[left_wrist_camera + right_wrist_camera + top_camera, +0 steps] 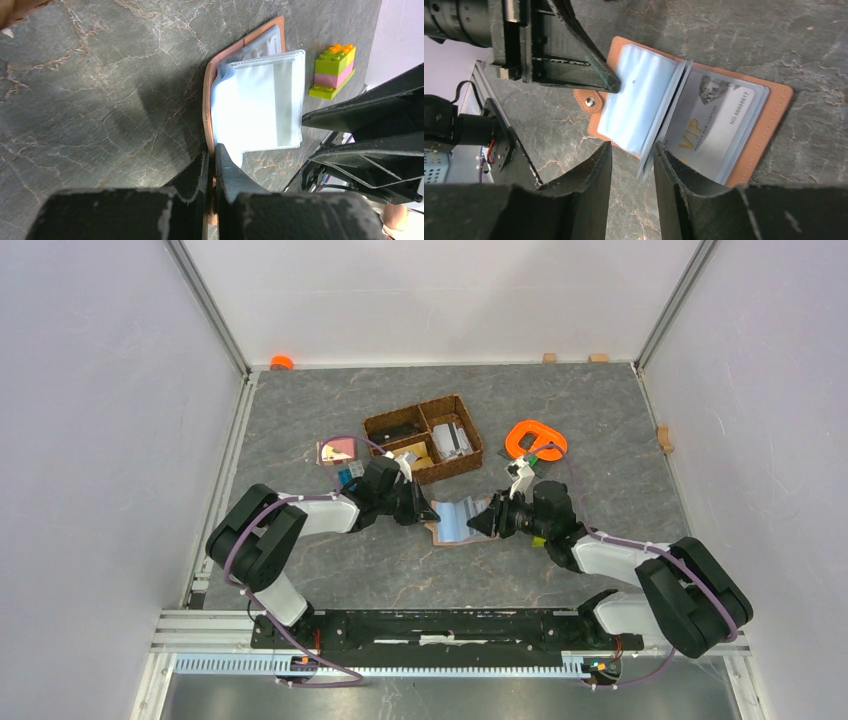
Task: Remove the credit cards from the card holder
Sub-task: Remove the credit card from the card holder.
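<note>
The card holder (452,522) lies open on the table between the two grippers, its brown cover (775,98) down and its pale sleeves (260,97) fanned up. A grey card (716,121) marked VIP sits inside a sleeve on the right half. My left gripper (211,152) is shut on the edge of the brown cover (207,100); it also shows in the right wrist view (610,86) beside the strap tab (589,102). My right gripper (631,152) is open, with the raised sleeve edges just ahead between its fingers, close to the right one.
A dark woven divided basket (470,426) stands behind the wallet with grey flat pieces (452,438) in its right compartment. An orange ring-shaped object (535,438) lies at the right. A pink-and-tan piece (337,451) and a blue block (350,478) lie left. A toy-brick stack (334,70) sits by the right arm.
</note>
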Available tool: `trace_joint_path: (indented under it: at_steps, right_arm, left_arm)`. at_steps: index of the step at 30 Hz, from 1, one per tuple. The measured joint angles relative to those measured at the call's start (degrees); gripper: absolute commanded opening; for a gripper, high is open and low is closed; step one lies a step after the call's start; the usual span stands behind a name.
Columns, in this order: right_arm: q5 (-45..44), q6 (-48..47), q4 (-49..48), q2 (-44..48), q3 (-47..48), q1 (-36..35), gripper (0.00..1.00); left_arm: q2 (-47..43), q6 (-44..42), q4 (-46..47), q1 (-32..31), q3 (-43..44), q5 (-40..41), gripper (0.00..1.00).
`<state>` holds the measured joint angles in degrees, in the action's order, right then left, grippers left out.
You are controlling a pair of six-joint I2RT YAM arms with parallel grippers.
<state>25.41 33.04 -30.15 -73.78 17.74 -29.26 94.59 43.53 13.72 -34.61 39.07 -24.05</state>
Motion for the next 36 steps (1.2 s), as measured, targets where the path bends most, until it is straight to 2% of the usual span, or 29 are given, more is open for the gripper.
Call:
trace_joint_path:
  at_steps: [20, 25, 30, 36]
  right_arm:
    - [4.6, 1.4, -5.7, -2.7, -0.7, -2.0, 0.44]
    - [4.6, 1.3, -5.0, -2.8, -0.7, -2.2, 0.39]
    - [4.8, 1.2, -5.2, -3.2, -0.7, -2.3, 0.26]
    - [5.6, 1.5, -6.1, -3.9, -0.7, -2.3, 0.27]
  left_arm:
    - [0.0, 0.0, 0.0, -0.3, 0.4, 0.0, 0.02]
    - [0.0, 0.0, 0.0, -0.4, 0.4, 0.0, 0.02]
    - [0.0, 0.0, 0.0, -0.4, 0.4, 0.0, 0.02]
    - [0.0, 0.0, 0.0, -0.4, 0.4, 0.0, 0.02]
